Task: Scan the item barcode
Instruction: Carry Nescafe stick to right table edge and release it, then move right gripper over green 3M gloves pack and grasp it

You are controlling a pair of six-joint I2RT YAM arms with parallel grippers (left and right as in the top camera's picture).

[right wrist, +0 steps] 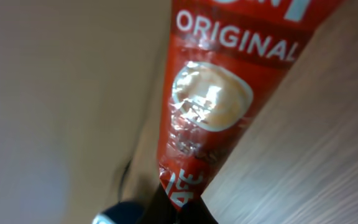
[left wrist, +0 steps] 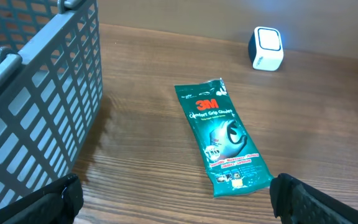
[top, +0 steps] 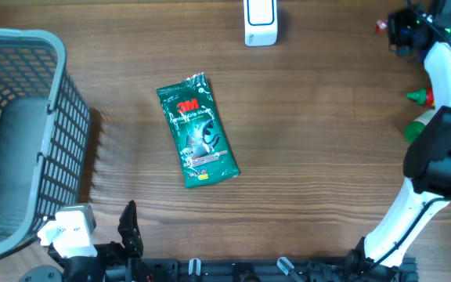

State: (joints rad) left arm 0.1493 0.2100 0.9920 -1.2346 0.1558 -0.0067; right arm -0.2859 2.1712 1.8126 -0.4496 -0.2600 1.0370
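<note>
My right gripper (right wrist: 182, 208) is shut on the bottom seam of a red packet (right wrist: 222, 93) printed "ORIGINAL", which fills the right wrist view. From overhead that gripper (top: 394, 30) is at the far right corner, with only a red tip of the packet (top: 380, 27) showing. The white barcode scanner (top: 260, 22) stands at the far middle edge, well left of it, and also shows in the left wrist view (left wrist: 266, 48). My left gripper (left wrist: 179, 198) is open near the front edge, with nothing between its fingers.
A green 3M packet (top: 198, 131) lies flat mid-table, also in the left wrist view (left wrist: 221, 138). A grey mesh basket (top: 22, 133) stands at the left. Green and red items (top: 418, 97) sit at the right edge beside my right arm.
</note>
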